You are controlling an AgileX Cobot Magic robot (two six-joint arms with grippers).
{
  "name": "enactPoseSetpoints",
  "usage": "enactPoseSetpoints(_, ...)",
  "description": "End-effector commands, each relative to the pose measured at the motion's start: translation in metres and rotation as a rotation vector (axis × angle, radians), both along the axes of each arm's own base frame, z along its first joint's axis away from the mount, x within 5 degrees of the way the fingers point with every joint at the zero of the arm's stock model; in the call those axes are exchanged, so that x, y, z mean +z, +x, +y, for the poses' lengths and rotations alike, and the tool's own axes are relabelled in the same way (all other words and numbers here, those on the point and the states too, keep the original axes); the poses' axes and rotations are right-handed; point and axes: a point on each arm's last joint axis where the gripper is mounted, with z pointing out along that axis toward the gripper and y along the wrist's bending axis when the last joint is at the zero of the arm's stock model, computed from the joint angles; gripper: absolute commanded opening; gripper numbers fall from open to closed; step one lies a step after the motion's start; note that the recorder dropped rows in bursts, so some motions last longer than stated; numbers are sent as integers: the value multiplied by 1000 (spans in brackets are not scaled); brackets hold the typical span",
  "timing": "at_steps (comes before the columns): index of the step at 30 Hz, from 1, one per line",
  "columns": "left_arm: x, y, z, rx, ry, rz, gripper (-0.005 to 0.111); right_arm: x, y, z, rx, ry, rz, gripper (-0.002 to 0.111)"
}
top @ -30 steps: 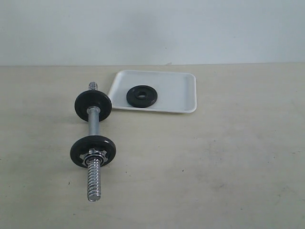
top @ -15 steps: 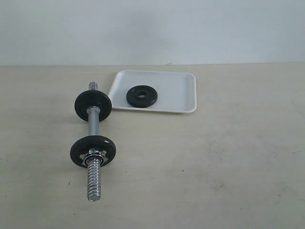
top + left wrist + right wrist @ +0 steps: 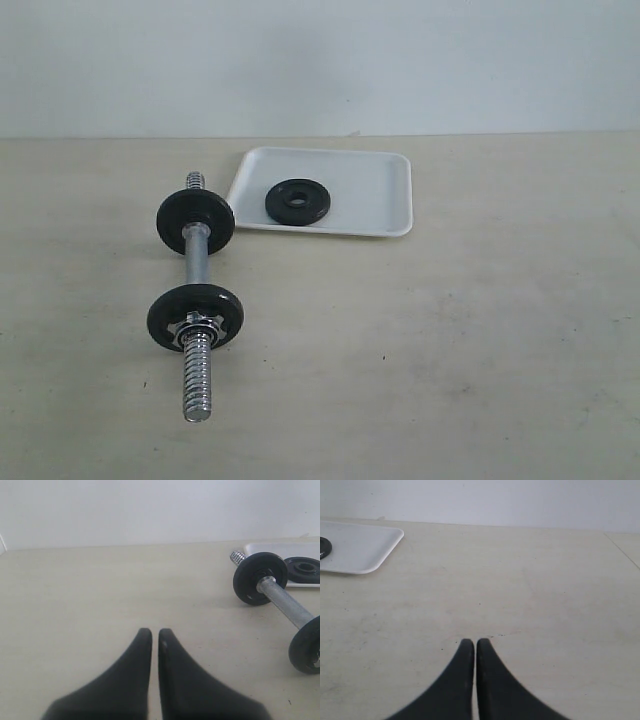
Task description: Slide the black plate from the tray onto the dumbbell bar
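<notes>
The black plate lies flat on the white tray at the back of the table; the left wrist view also catches the plate and the tray. Left of the tray lies the dumbbell bar, chrome, with two black discs and a star nut on the nearer one; its far threaded end points toward the wall. The bar shows in the left wrist view too. My left gripper is shut and empty, well short of the bar. My right gripper is shut and empty, far from the tray.
A beige tabletop stretches to a pale wall behind. Neither arm appears in the exterior view.
</notes>
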Motion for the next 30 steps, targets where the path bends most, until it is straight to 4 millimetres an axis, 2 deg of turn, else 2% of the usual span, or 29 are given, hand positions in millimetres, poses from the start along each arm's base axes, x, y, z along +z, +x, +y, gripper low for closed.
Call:
enactPoseSetpoints(1, -1, 0, 0, 1, 7, -3, 4, 1, 0, 0, -7, -6, -8, 0)
enactPoseSetpoints(8, -1, 0, 0, 1, 7, -3, 4, 10, 2, -2, -24, -26, -111, 0)
enactPoseSetpoints(12, -1, 0, 0, 1, 7, -3, 4, 40, 1, -10, -124, 117, -449, 0)
enactPoseSetpoints(16, -1, 0, 0, 1, 7, -3, 4, 72, -13, -22, -218, 303, -859, 0)
enactPoseSetpoints(19, -1, 0, 0, 1, 7, -3, 4, 83, -21, -21, -195, 247, -1006, 0)
enactPoseSetpoints(22, -1, 0, 0, 1, 7, -3, 4, 89, -24, -10, -97, 92, -1064, 0)
enactPoseSetpoints(25, -1, 0, 0, 1, 7, -3, 4, 89, -23, 0, 6, 20, -1054, 0)
enactPoseSetpoints(30, -1, 0, 0, 1, 7, -3, 4, 81, -16, 6, 100, 190, -933, 0)
